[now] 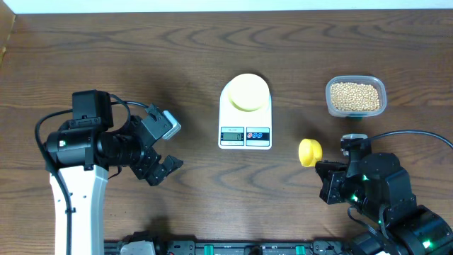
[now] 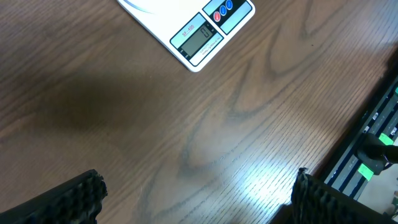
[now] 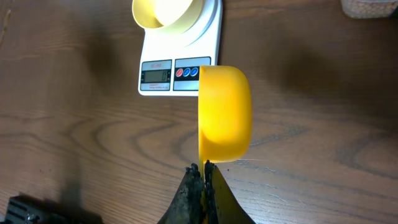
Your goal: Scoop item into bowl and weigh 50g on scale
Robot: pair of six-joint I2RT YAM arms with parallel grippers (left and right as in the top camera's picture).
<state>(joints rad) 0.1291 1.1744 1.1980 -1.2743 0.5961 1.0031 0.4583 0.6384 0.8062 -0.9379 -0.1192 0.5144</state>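
Dark wood-grain worktop [image 1: 177, 49] under a fixed overhead camera, with two wrist views.

Centre: white digital kitchen scale [image 1: 263, 119], pale cream bowl [image 1: 248, 93] seated on its upper platform and showing no beans. LCD display [image 2: 199, 41] and red and blue buttons [image 3: 186, 72] toward the robot.

Right rear: clear plastic tub [image 1: 328, 98] filled with beige beans [image 1: 355, 98], well apart from the scale.

Between scale and tub, nearer the robot: bright yellow scoop [image 1: 309, 151], thin handle pinched flat between the right jaws. Cup turned on its side in the wrist view, no beans visible in it.

Left jaws spread wide, gripping nothing, poised over bare wood to the left of the scale. Ribbed fingertips [image 2: 74, 198] at the lower corners of the wrist view.

Step judged in hand: carrying the empty scoop to the tub for a first load.

For a clean scoop:
- Roll the wrist to bring the cup mouth forward.
- Enter the beans at a shallow angle near one end wall, then sweep along the tub's long axis.
- Level out before lifting.
- Take modest loads; round beans likely to roll off a heaped cup.
- Cross to the bowl low and level, and tip slowly over its centre.
- Add only a few beans at a time near the target.

Risk: tub sliding under the push, with nothing bracing it.
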